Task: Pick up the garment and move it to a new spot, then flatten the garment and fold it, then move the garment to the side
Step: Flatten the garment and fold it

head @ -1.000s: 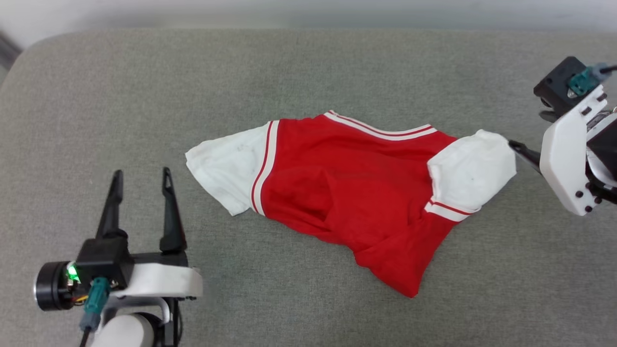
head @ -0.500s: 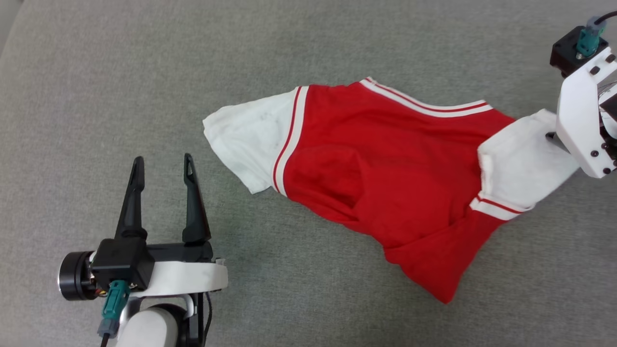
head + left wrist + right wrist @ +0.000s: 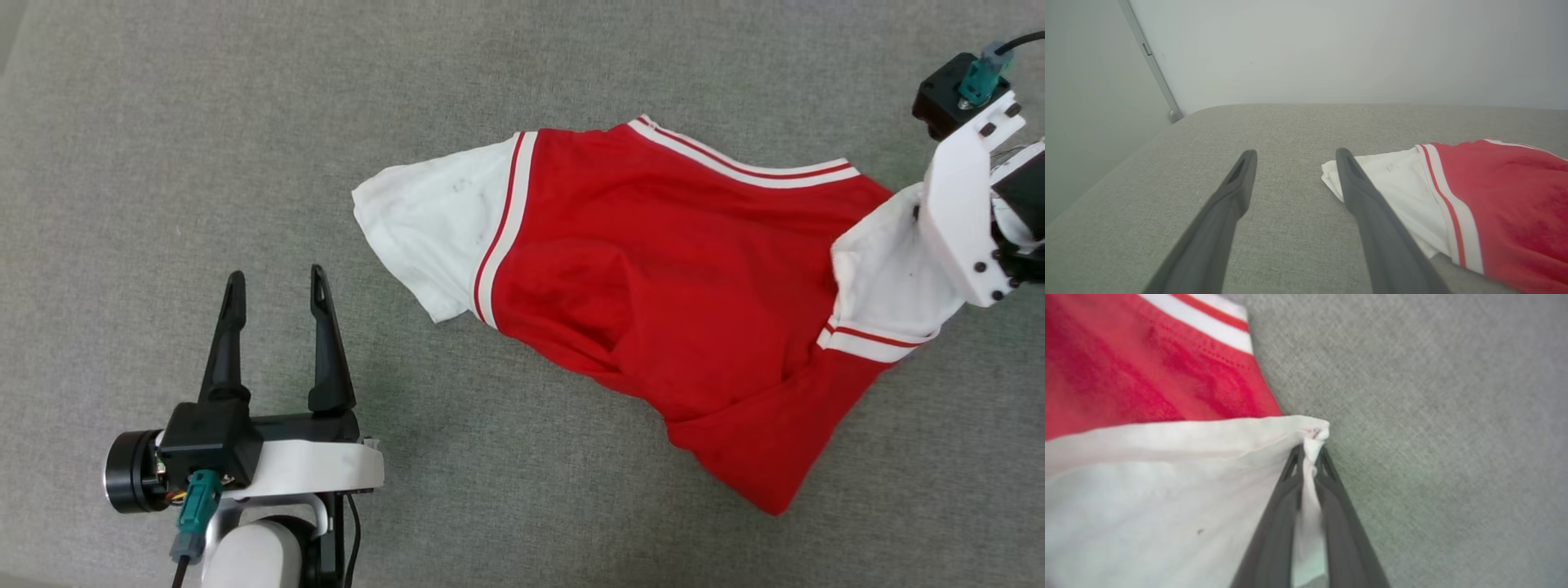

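The garment (image 3: 669,269), a red T-shirt with white sleeves and striped trim, lies crumpled across the grey cushion. Its right white sleeve (image 3: 886,278) is pinched at the edge by my right gripper (image 3: 1309,451), whose two dark fingers are closed on the cloth (image 3: 1167,506). In the head view the right gripper's fingertips are hidden behind its white wrist housing (image 3: 963,220). My left gripper (image 3: 275,282) stands open at the lower left, short of the left white sleeve (image 3: 437,224). In the left wrist view its right finger (image 3: 1367,200) overlaps that sleeve's (image 3: 1396,192) corner.
The grey fabric cushion (image 3: 245,122) runs under everything. A pale wall (image 3: 1331,49) rises behind its rounded far edge, with a grey rail (image 3: 1151,65) at the left.
My right gripper moved onto the right sleeve and closed on its edge. The head camera dipped and shifted, so the whole scene slid. The left gripper stayed open.
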You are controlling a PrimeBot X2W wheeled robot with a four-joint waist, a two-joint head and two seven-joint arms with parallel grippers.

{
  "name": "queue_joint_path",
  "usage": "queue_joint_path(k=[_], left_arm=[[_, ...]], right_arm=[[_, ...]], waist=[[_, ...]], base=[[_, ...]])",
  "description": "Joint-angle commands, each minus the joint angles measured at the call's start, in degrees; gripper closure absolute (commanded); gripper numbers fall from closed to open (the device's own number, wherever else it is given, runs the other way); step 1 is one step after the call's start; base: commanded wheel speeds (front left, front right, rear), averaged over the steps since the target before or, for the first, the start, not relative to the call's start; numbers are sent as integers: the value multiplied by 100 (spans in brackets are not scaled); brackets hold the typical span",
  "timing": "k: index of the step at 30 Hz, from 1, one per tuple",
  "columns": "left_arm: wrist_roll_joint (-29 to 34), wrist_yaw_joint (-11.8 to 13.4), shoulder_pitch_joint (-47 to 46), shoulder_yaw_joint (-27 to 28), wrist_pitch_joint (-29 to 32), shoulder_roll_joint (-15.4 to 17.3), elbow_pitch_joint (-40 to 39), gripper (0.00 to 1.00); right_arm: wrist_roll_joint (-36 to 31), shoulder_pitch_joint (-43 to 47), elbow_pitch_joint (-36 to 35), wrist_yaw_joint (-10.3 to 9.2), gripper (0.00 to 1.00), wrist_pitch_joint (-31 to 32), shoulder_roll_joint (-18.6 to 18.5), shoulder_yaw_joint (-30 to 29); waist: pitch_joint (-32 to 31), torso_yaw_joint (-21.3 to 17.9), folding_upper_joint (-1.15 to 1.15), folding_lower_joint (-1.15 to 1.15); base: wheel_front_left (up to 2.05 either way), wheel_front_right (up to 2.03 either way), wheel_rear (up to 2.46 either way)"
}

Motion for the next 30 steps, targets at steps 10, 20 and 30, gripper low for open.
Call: queue_joint_path(k=[10, 20, 30], left_arm=[[220, -165, 479, 259, -14, -142, 73, 0], [299, -201, 1010, 359, -14, -195, 12, 0], [375, -298, 992, 283, -14, -229, 113, 0]], right_arm=[[400, 218, -624, -5, 100, -1779, -392, 51], [620, 1545, -1660, -5, 100, -2614, -1290, 71], [781, 3315, -985, -5, 100, -2898, -1171, 152]], waist=[[-855, -418, 0, 1], [-1303, -743, 0, 1], [-1346, -852, 0, 1]], base=[[0, 0, 0], [0, 0, 0], [0, 0, 0]])
